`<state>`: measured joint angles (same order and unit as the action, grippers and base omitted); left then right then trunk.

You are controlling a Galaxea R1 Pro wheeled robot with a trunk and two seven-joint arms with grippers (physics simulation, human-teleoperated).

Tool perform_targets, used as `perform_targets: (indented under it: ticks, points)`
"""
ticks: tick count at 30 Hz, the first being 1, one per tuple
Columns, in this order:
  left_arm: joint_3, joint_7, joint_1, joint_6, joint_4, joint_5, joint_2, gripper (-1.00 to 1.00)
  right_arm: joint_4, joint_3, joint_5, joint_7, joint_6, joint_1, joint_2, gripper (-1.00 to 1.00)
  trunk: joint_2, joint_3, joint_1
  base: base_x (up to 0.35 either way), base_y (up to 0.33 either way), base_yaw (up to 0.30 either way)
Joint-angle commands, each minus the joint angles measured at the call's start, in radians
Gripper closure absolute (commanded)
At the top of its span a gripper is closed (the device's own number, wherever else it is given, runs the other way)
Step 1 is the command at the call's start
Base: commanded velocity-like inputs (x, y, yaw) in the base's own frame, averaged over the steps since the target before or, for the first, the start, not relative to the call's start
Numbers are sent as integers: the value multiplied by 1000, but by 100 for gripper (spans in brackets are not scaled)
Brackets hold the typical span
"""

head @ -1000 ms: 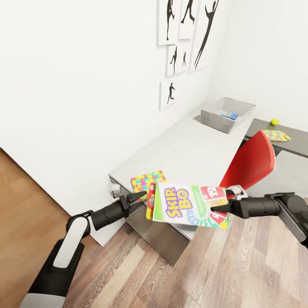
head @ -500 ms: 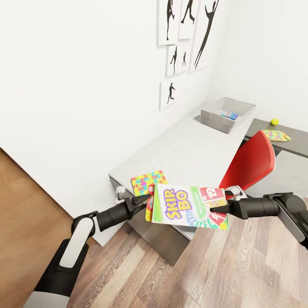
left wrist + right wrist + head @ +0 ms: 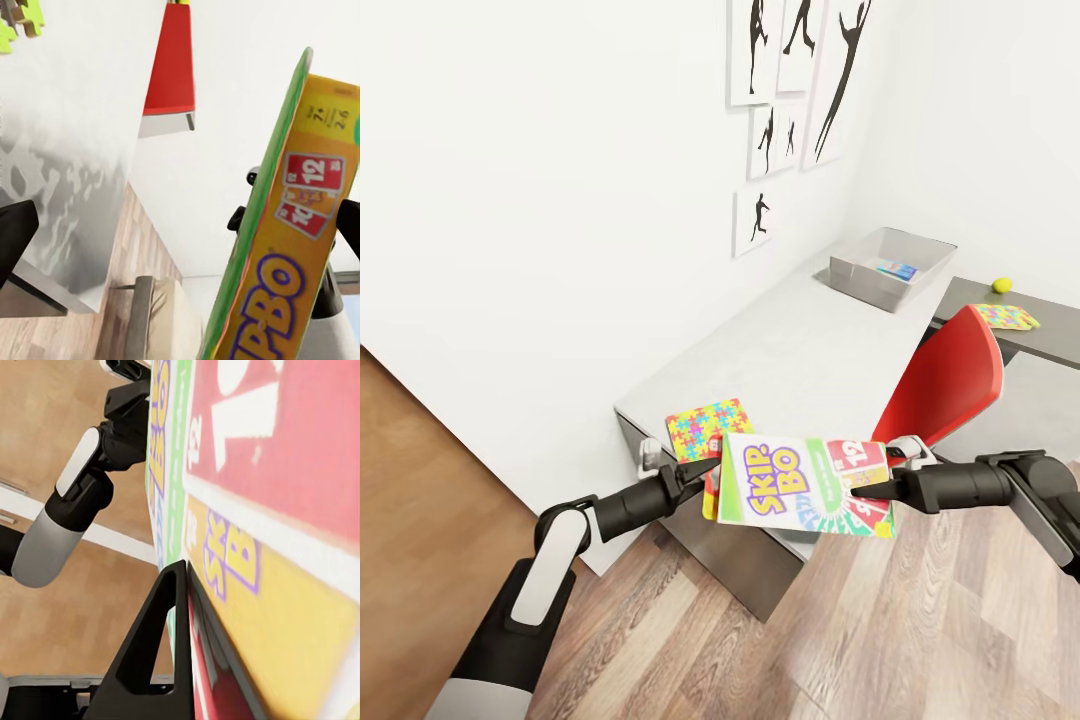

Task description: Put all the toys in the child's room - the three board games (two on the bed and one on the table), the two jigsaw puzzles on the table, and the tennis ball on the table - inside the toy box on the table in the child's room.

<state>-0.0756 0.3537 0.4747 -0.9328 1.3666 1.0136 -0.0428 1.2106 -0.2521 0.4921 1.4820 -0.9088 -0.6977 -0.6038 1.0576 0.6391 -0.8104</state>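
The right gripper [image 3: 870, 487] was pinched on the red-and-yellow end of the flat yellow, green and red "SKIP BO" board game box [image 3: 800, 483]; in the right wrist view a black finger [image 3: 161, 645] lay flat against the printed face. At the box's opposite end the left gripper [image 3: 705, 468] sat at the edge. Its jaws looked spread: in the left wrist view the box [image 3: 281, 247] lay against one finger while the other dark fingertip [image 3: 15, 232] stood well apart from it. Whether that side truly gripped, I could not tell.

The step in hand appeared to be carrying this game to the bin. Just beyond the left jaws lay a multicoloured jigsaw puzzle square [image 3: 705, 422] on the near corner of the long light grey table [image 3: 790, 350]. Beyond the right jaws stood a red chair [image 3: 950, 375]. Far past both, the shallow light grey toy box [image 3: 890, 265] waited, a blue game [image 3: 897, 268] already inside. The next move likely called for travelling along the table, clearing the chair, and lowering the box flat into the bin.
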Motion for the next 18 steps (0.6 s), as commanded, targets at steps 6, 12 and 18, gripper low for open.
perform_targets:
  ticks: [6, 12, 18]
  points:
    - [-18, 5, 1, 2, -3, -32, -4, -100, 6, -3, 26, 1, -18, 0, 0, 100, 1, 1, 0, 0, 0, 0]
    - [-21, 5, 1, 3, -3, -33, -4, -100, 6, -3, 26, 1, -18, 0, 0, 100, 1, 1, 0, 0, 0, 0]
    - [-22, 9, 1, 3, -3, -33, -6, -100, 7, -4, 26, 1, -18, 0, 1, 100, 1, 1, 0, 0, 0, 0]
